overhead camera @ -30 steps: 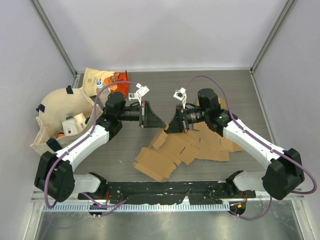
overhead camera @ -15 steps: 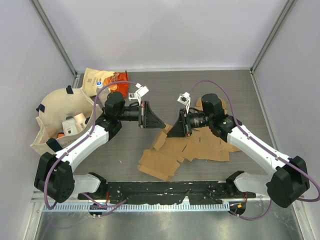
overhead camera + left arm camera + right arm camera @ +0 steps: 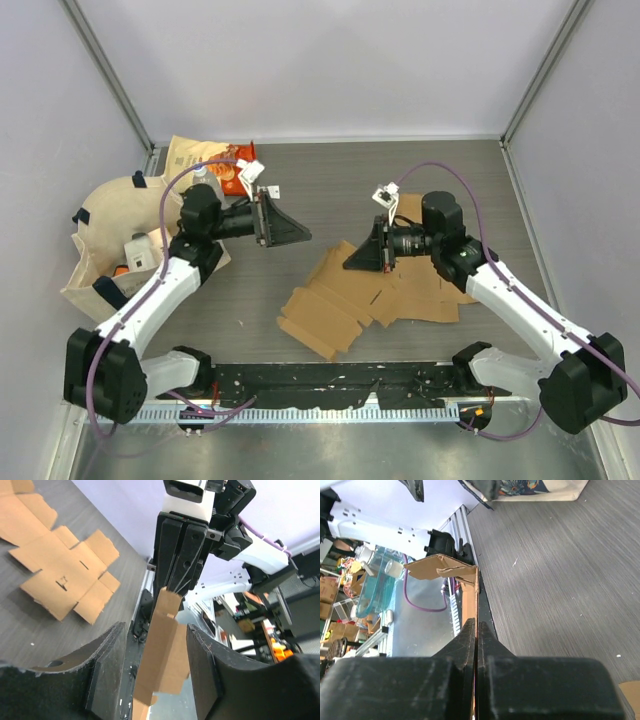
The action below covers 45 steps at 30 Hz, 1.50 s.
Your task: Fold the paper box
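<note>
The paper box (image 3: 325, 300) is a brown cardboard blank, partly folded, slanting from my right gripper (image 3: 362, 256) down toward the table's front. That gripper is shut on one edge of it; in the right wrist view the fingers (image 3: 465, 640) pinch the thin panel (image 3: 470, 592) with bent flaps beyond. My left gripper (image 3: 288, 232) stands open and apart from the box, to its left. In the left wrist view the box (image 3: 162, 645) shows through the gap of the left gripper (image 3: 156, 630), touching neither pad, with the right gripper (image 3: 180, 555) above it.
Several flat cardboard blanks (image 3: 425, 290) lie under the right arm, also seen on the table (image 3: 65, 575). A cream tote bag (image 3: 110, 230) with items and snack packets (image 3: 205, 158) sit at the left. A black rail (image 3: 330, 378) runs along the front edge.
The left gripper opened, let go of the box and drew back to the left. The right arm shifted right, keeping hold of the box, which now hangs from it alone.
</note>
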Each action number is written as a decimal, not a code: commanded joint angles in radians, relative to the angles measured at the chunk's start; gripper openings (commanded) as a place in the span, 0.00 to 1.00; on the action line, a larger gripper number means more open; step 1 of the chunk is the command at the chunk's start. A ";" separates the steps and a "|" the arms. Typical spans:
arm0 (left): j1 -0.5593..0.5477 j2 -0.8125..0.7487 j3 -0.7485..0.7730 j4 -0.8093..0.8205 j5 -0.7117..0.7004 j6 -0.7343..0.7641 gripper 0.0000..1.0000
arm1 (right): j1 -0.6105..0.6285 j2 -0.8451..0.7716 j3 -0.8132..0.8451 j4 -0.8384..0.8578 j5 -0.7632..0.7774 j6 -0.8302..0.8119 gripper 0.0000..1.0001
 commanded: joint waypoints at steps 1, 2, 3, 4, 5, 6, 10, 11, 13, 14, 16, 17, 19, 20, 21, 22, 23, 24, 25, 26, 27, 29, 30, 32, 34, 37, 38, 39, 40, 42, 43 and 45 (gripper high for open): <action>0.056 -0.117 -0.071 0.070 -0.023 -0.076 0.52 | -0.036 -0.040 0.011 0.108 -0.052 0.077 0.01; 0.066 -0.129 -0.097 0.062 -0.028 -0.080 0.50 | -0.059 -0.040 0.013 0.119 -0.068 0.093 0.01; 0.066 -0.142 -0.109 0.062 -0.031 -0.088 0.50 | -0.068 -0.040 0.011 0.166 -0.080 0.112 0.01; 0.066 -0.143 -0.124 0.066 -0.031 -0.096 0.50 | -0.075 -0.037 0.007 0.194 -0.103 0.160 0.01; 0.061 -0.142 -0.149 0.088 -0.026 -0.103 0.50 | -0.078 -0.037 0.005 0.223 -0.114 0.180 0.01; 0.060 -0.131 -0.158 0.102 -0.016 -0.111 0.50 | -0.078 -0.033 0.002 0.269 -0.120 0.197 0.01; -0.003 -0.111 -0.168 0.152 0.018 -0.130 0.50 | -0.078 -0.020 0.017 0.303 -0.123 0.225 0.01; -0.038 -0.107 -0.161 0.154 0.026 -0.124 0.50 | -0.078 -0.014 0.020 0.303 -0.122 0.225 0.01; -0.066 -0.102 -0.158 0.168 0.032 -0.131 0.45 | -0.076 -0.010 0.031 0.301 -0.122 0.225 0.01; -0.068 -0.102 -0.164 0.198 0.032 -0.139 0.41 | -0.078 -0.004 0.034 0.304 -0.120 0.225 0.01; -0.068 -0.105 -0.175 0.240 0.041 -0.166 0.40 | -0.078 -0.001 0.037 0.298 -0.120 0.217 0.01; -0.068 -0.107 -0.178 0.247 0.046 -0.166 0.40 | -0.079 0.003 0.040 0.278 -0.120 0.209 0.01; -0.066 -0.110 -0.186 0.244 0.044 -0.162 0.42 | -0.079 0.001 0.042 0.269 -0.108 0.197 0.01; -0.066 -0.114 -0.194 0.231 0.043 -0.154 0.47 | -0.081 0.003 0.042 0.267 -0.105 0.197 0.01; -0.063 -0.120 -0.197 0.225 0.038 -0.150 0.50 | -0.082 0.000 0.040 0.267 -0.103 0.197 0.01; -0.052 -0.126 -0.201 0.215 0.031 -0.143 0.51 | -0.082 0.001 0.043 0.266 -0.103 0.199 0.01; -0.042 -0.146 -0.215 0.194 0.021 -0.137 0.52 | -0.082 0.000 0.043 0.266 -0.105 0.197 0.01; -0.029 -0.154 -0.226 0.189 0.014 -0.139 0.52 | -0.084 -0.002 0.043 0.266 -0.103 0.199 0.01; 0.001 -0.165 -0.235 0.189 0.012 -0.143 0.52 | -0.084 -0.005 0.045 0.266 -0.105 0.197 0.01; 0.015 -0.171 -0.252 0.188 0.015 -0.146 0.51 | -0.087 -0.005 0.045 0.263 -0.105 0.197 0.01; 0.027 -0.179 -0.258 0.188 0.018 -0.157 0.51 | -0.087 -0.004 0.045 0.264 -0.105 0.195 0.01; 0.038 -0.177 -0.269 0.214 0.037 -0.174 0.47 | -0.087 0.001 0.045 0.269 -0.109 0.200 0.01; 0.040 -0.173 -0.273 0.243 0.041 -0.220 0.47 | -0.087 0.004 0.045 0.272 -0.114 0.202 0.01; 0.034 -0.159 -0.293 0.377 0.053 -0.287 0.46 | -0.087 0.012 0.049 0.278 -0.115 0.203 0.01; 0.023 -0.134 -0.295 0.433 0.066 -0.330 0.46 | -0.087 0.015 0.051 0.281 -0.118 0.205 0.01; -0.017 -0.107 -0.298 0.493 0.076 -0.363 0.46 | -0.087 0.016 0.049 0.292 -0.120 0.209 0.01; -0.031 -0.100 -0.299 0.511 0.084 -0.375 0.45 | -0.087 0.016 0.049 0.294 -0.121 0.209 0.01; -0.040 -0.096 -0.299 0.519 0.087 -0.377 0.45 | -0.087 0.018 0.049 0.294 -0.122 0.211 0.01; -0.052 -0.090 -0.301 0.522 0.089 -0.377 0.40 | -0.087 0.018 0.049 0.295 -0.122 0.212 0.01; -0.052 -0.085 -0.306 0.531 0.090 -0.378 0.34 | -0.087 0.016 0.049 0.297 -0.120 0.214 0.01; -0.054 -0.082 -0.309 0.528 0.089 -0.375 0.31 | -0.087 0.016 0.049 0.298 -0.121 0.214 0.01; -0.052 -0.071 -0.309 0.533 0.090 -0.378 0.29 | -0.088 0.018 0.049 0.300 -0.123 0.215 0.01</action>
